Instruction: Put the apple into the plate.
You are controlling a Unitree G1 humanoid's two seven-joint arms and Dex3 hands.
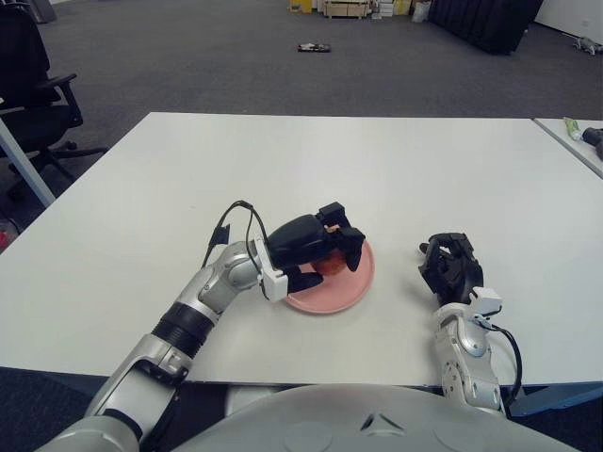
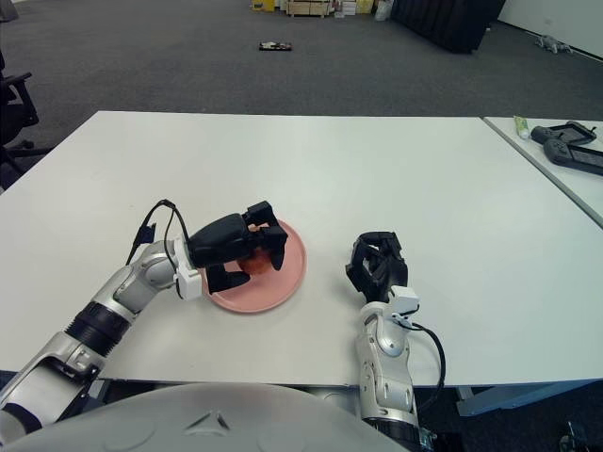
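A pink plate (image 1: 356, 282) lies on the white table (image 1: 311, 160), near its front edge. My left hand (image 1: 330, 271) reaches over the plate from the left. Its black fingers are curled around a red apple (image 1: 333, 264), which sits low over the plate's middle. The hand hides most of the apple, and I cannot tell whether the apple touches the plate. My right hand (image 1: 450, 266) shows to the right of the plate, fingers curled and holding nothing.
A second table with a green tube (image 1: 571, 127) and a dark device (image 2: 570, 151) stands at the far right. A black office chair (image 1: 33, 85) is at the far left, off the table. Boxes and clutter lie on the floor beyond.
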